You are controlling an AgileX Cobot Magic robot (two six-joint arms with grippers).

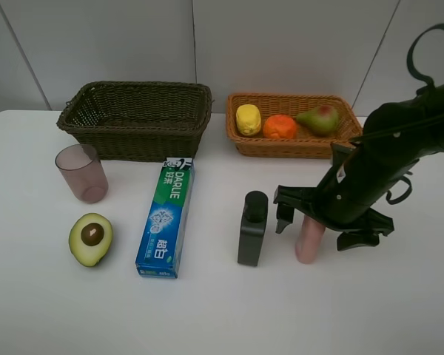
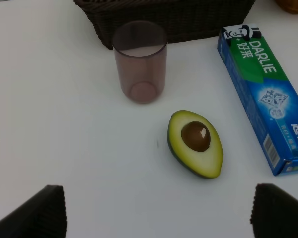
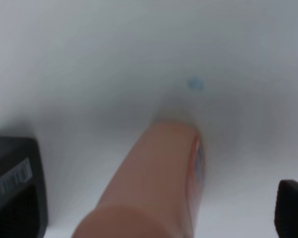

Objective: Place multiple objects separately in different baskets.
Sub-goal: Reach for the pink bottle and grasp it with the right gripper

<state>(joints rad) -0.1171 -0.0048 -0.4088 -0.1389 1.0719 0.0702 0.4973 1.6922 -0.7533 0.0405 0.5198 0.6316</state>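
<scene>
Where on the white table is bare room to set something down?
Bare: the gap between the blue-green toothpaste box and the black rectangular bottle, and the front of the table. Crowded: around the pink bottle, where the open right gripper hangs.

1. Dark olive-brown weave: left basket; orange-tan weave: right basket.
2. Yellow lemon; deep-orange orange; green pear, blushed red.
3. Blue-and-green toothpaste box, white lettering.
4. Yellow-green avocado half, brown pit; mauve cup.
5. One black bottle; one pink bottle.
</scene>
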